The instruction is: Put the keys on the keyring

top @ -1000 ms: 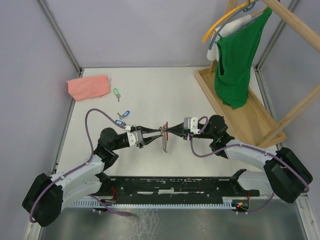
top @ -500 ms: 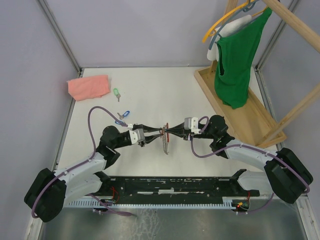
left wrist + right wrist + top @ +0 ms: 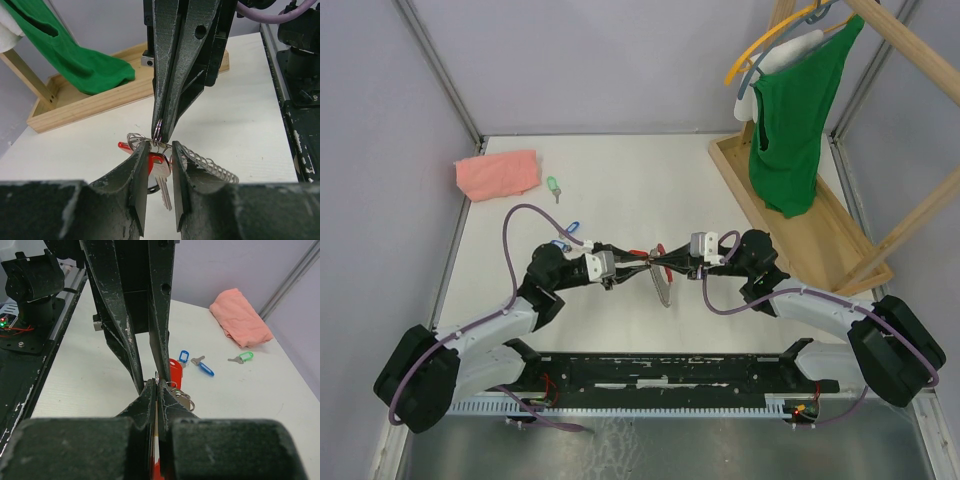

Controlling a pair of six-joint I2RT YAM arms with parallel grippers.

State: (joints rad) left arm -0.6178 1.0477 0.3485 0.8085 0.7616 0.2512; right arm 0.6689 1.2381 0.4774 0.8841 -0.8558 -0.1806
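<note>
Since prior: tilted keyring (image 3: 664,287) fr 6 toward 5 o'clock. Closing L gripper (image 3: 159,149) at keyring, pinching keyring loop w/ R gripper (image 3: 160,134). Can't make out join.

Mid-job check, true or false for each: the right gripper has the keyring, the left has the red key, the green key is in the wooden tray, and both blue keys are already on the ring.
1. The right gripper is shut on the keyring. True: it pinches a small loop at the end of it.
2. The left gripper holds the red key. False: its fingers are still closing at the keyring.
3. The green key is in the wooden tray. False: it lies on the table near the pink cloth.
4. Both blue keys are on the keyring. False: they lie loose on the table.
</note>
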